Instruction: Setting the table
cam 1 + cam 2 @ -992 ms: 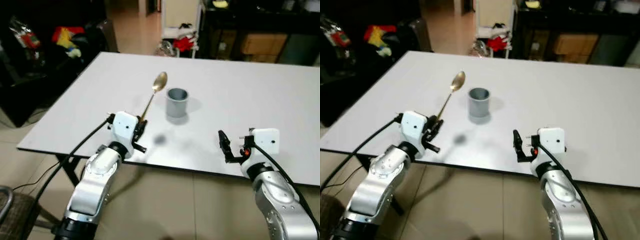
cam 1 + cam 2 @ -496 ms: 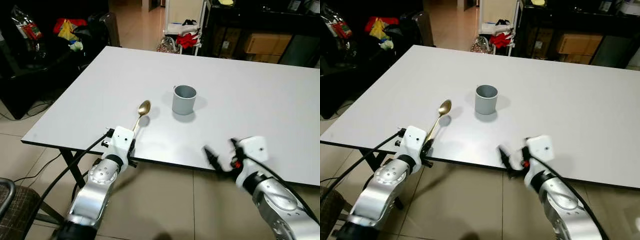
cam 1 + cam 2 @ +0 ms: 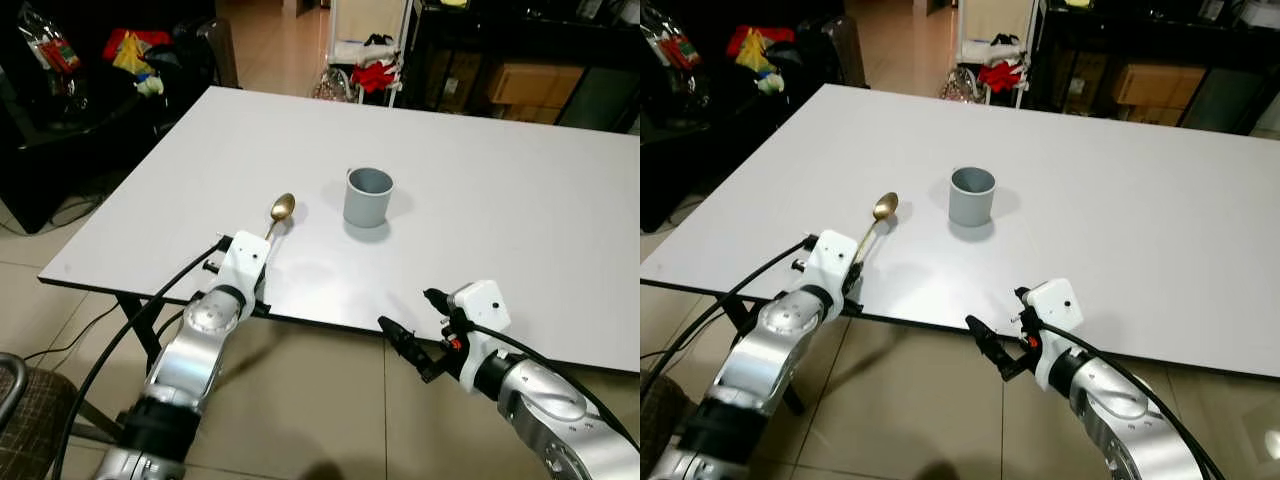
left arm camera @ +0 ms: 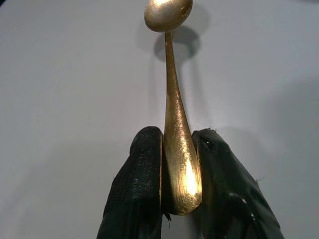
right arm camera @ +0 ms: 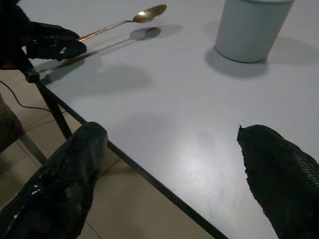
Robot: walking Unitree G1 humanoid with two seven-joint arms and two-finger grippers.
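Note:
A gold spoon [image 3: 281, 210] is held by its handle in my left gripper [image 3: 262, 248], which is shut on it near the white table's [image 3: 520, 200] front left edge. In the left wrist view the black fingers [image 4: 142, 169] pinch the spoon [image 4: 172, 79] handle, and the bowl hangs just above its shadow. A grey cup [image 3: 368, 196] stands upright mid-table, to the right of the spoon bowl. My right gripper [image 3: 407, 312] is open at the table's front edge, empty, one finger [image 5: 67, 179] over the floor and the other over the tabletop, with the cup [image 5: 251, 30] ahead.
Dark furniture with coloured clutter [image 3: 130, 60] lies beyond the table's far left corner. A dark cabinet [image 3: 520, 60] and red items [image 3: 375, 75] stand behind the table. A chair [image 3: 25, 420] sits at my lower left on the tiled floor.
The spoon has come down from a raised tilt to low over the table near the front edge. My right gripper has dropped to the table's front edge. The camera has shifted.

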